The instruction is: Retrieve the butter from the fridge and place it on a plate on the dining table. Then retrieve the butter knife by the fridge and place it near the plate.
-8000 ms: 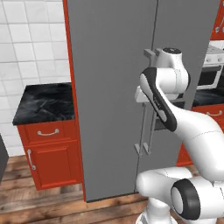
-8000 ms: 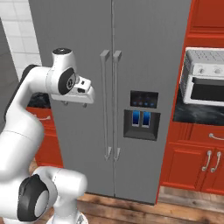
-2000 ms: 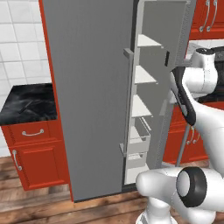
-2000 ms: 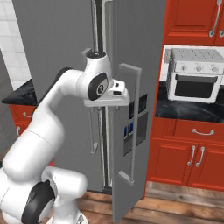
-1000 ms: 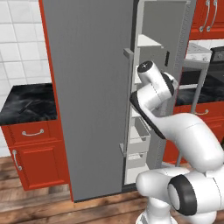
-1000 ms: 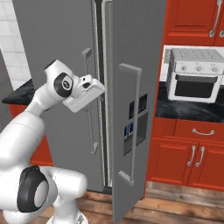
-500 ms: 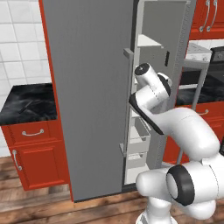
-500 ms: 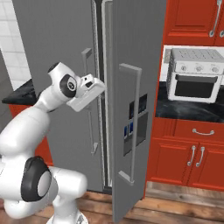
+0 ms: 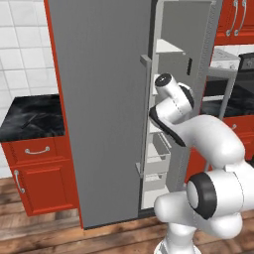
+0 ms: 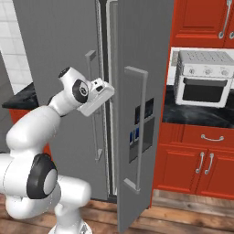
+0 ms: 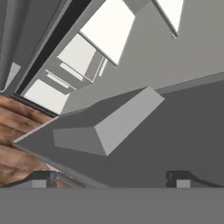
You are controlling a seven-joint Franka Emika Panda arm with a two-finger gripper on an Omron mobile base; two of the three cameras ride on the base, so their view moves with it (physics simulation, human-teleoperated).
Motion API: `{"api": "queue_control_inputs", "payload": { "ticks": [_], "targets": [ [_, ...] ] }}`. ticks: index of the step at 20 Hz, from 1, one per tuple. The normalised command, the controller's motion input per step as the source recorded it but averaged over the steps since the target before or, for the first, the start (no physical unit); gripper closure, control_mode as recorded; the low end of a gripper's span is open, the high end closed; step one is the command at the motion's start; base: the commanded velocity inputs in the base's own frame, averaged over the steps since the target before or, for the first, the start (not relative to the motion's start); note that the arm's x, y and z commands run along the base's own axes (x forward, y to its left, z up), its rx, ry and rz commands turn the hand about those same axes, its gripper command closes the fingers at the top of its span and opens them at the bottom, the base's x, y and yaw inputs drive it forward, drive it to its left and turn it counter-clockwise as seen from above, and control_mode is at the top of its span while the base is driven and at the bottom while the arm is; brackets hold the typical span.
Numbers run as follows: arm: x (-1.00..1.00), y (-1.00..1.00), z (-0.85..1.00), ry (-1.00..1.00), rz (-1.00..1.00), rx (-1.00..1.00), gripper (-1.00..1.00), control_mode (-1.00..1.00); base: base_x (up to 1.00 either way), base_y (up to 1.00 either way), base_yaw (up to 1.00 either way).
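The grey fridge (image 9: 99, 99) stands with its right door (image 10: 141, 55) swung partly open, and pale shelves (image 9: 167, 47) and door bins (image 9: 159, 149) show through the gap. My gripper (image 10: 104, 93) hovers at chest height in front of the gap between the two doors, beside the left door's bar handle (image 10: 93, 105). In the hand view the gripper (image 11: 110, 177) is open, its fingertips (image 11: 41, 177) wide apart with nothing between them; the open door's grey inner side (image 11: 109, 127) lies ahead of them. The butter, plate, dining table and butter knife are out of view.
The open door's long handle (image 10: 141, 128) juts toward me on the right. A toaster oven (image 10: 201, 84) sits on the black marble counter over red cabinets (image 10: 201, 160). Left of the fridge is another marble-topped red cabinet (image 9: 34, 149). The floor is wood.
The hand has eased slightly toward the gap between the doors and turned a little. The door stands as it did, and the jaws stay open.
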Motion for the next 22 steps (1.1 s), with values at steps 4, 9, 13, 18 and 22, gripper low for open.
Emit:
{"api": "queue_control_inputs", "payload": {
  "ticks": [4,9,13,18,22],
  "targets": [
    [0.05,-0.27,-0.01,0.0,0.01,-0.02,-1.0,-1.0,0.0,0.0,0.0],
    [0.0,-0.21,0.0,0.0,0.0,-0.05,-1.0,-1.0,0.0,0.0,0.0],
    [-0.18,-0.55,0.0,0.02,0.0,-0.01,-1.0,-1.0,0.0,0.0,0.0],
    [-0.41,-0.81,0.01,0.11,-0.04,0.0,-1.0,-1.0,0.0,0.0,0.0],
    [-0.42,-0.98,0.09,0.12,-0.02,0.0,-1.0,-1.0,0.0,0.0,0.0]
  ]
}}
